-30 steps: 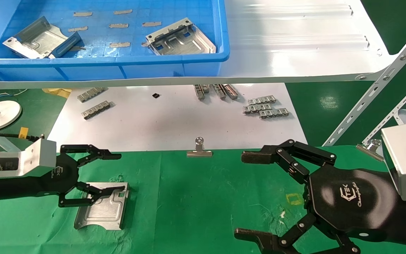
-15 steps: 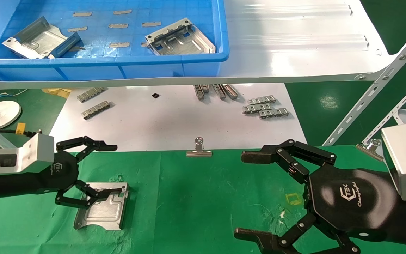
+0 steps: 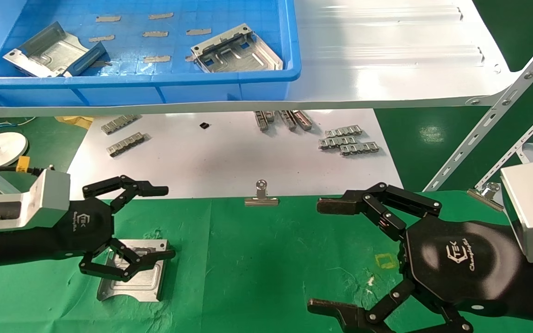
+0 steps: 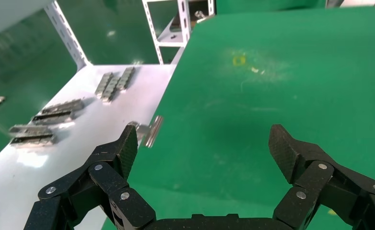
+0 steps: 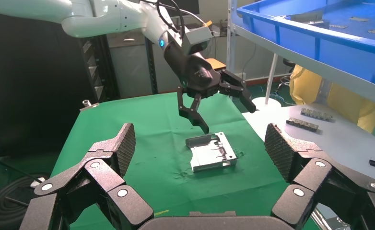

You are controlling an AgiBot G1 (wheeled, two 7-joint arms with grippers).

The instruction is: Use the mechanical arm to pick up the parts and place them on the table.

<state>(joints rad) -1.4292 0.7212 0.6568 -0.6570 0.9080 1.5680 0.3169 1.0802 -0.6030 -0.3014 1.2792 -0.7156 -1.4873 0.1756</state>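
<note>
Nearest, right gripper (image 3: 329, 259) parked high over the green worktop (image 3: 257, 268), jaws spread wide and empty — idle, by the look of it, near a small yellow square mark (image 3: 387, 261). Across the cloth, left gripper (image 3: 148, 222) hanging above one silver part (image 3: 130, 277), jaws wide open, nothing held; from the right wrist view, clearly lifted off the part (image 5: 210, 152) with air between, which reads as a release just made and room given so the plate lies undisturbed. Part flat on the cloth, concave-cut edge toward the robot, probably set well inside the cloth edge to keep it from sliding off. Beyond, binder clip (image 3: 261, 196) pinning the cloth where it meets a white board (image 3: 229, 162) strewn with small linked metal strips (image 3: 350, 142). Farthest, up on the white shelf (image 3: 387, 51), blue bin (image 3: 229, 83) with two more parts — one at left (image 3: 49, 51), one at right (image 3: 236, 50) — presumably next to fetch, so task judged roughly a third done
</note>
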